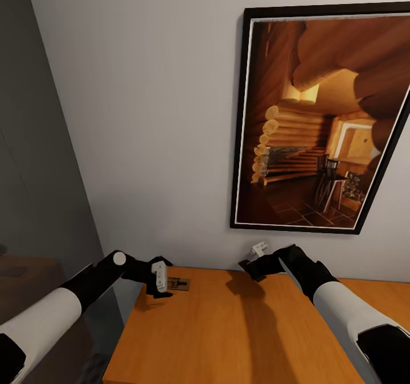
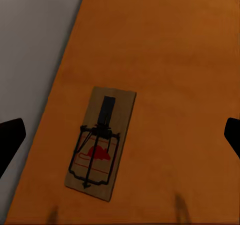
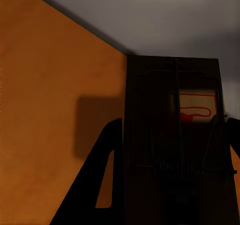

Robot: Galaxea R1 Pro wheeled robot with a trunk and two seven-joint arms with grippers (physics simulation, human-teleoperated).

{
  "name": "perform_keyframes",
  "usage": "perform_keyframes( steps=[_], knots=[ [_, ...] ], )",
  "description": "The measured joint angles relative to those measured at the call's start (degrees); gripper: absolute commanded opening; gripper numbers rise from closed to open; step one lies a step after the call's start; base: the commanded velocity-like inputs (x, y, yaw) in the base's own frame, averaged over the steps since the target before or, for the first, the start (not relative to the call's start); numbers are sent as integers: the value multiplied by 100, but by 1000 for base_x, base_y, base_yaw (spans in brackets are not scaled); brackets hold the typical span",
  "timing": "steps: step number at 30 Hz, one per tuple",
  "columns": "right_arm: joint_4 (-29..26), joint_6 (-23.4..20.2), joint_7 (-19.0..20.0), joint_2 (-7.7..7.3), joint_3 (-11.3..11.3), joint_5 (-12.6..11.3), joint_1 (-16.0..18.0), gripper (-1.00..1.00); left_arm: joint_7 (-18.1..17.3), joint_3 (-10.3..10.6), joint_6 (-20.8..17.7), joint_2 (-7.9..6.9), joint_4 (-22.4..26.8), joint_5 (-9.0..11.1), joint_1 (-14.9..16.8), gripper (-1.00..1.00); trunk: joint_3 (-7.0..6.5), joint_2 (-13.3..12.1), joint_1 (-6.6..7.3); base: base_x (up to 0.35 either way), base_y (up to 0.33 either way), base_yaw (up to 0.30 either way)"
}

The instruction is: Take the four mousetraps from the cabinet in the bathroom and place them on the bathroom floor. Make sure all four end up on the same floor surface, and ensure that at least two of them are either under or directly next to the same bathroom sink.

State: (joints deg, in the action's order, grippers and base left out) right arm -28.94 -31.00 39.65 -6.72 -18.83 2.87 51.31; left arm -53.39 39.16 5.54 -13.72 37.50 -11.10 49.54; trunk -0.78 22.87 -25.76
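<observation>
One mousetrap [image 2: 101, 142] lies flat on the orange-brown top of the cabinet [image 1: 228, 338], close to the top's back left corner and near the wall, shown lower left of centre in the head view. From the left wrist camera its wooden board, dark wire bar and red mark are plain to see, and the black fingertips [image 2: 11, 137] sit far out at either side of the frame, spread wide and well clear of the board. The left gripper [image 1: 165, 284] hovers just beside that trap in the head view, not touching it.

Over on the other side, the right gripper [image 1: 252, 261] has a second mousetrap [image 3: 175, 145] pinched between its fingers; the wrist view shows the dark board standing up between the two black fingers [image 3: 107, 180], lifted above the cabinet top with its shadow thrown on the wood. In the head view that trap is small and dim at the gripper's tip, so its tilt is hard to judge.

Behind both arms rises a pale grey wall [image 1: 142, 116]. A black-framed picture [image 1: 324, 122] of a log-cabin interior hangs tilted in the upper right of the frame.
</observation>
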Motion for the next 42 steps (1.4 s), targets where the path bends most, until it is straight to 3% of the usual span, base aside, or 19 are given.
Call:
perform_keyframes(
  steps=[2, 12, 19, 23, 30, 42],
  knots=[
    [1, 0, 0, 0, 0, 0, 0, -100, -4, 0, 271, -29, -91, 0, -2, 100, 0, 0, 0, 0, 0, 0],
    [3, 0, 0, 0, 0, 0, 0, -100, 2, -10, 917, -62, -475, -10, -1, 100, 0, 0, 0, 0, 0, 0],
    [3, 0, 0, 0, 0, 0, 0, -100, 4, -129, 947, -68, -487, 2, -1, 100, 0, 0, 0, 0, 0, 0],
    [3, 0, 0, 0, 0, 0, 0, -100, -52, -341, 954, -71, -488, 6, -3, 100, 0, 0, 0, 0, 0, 0],
    [3, 0, 0, 0, 0, 0, 0, -100, -552, -588, 967, -23, -488, 4, -3, 100, 0, 0, 0, 0, 0, 0],
    [36, 3, 0, 41, 0, 0, 0, -100, -817, -1535, 927, 18, -463, 12, -1, 100, 0, 0, 0, 0, 0, 0]
  ],
)
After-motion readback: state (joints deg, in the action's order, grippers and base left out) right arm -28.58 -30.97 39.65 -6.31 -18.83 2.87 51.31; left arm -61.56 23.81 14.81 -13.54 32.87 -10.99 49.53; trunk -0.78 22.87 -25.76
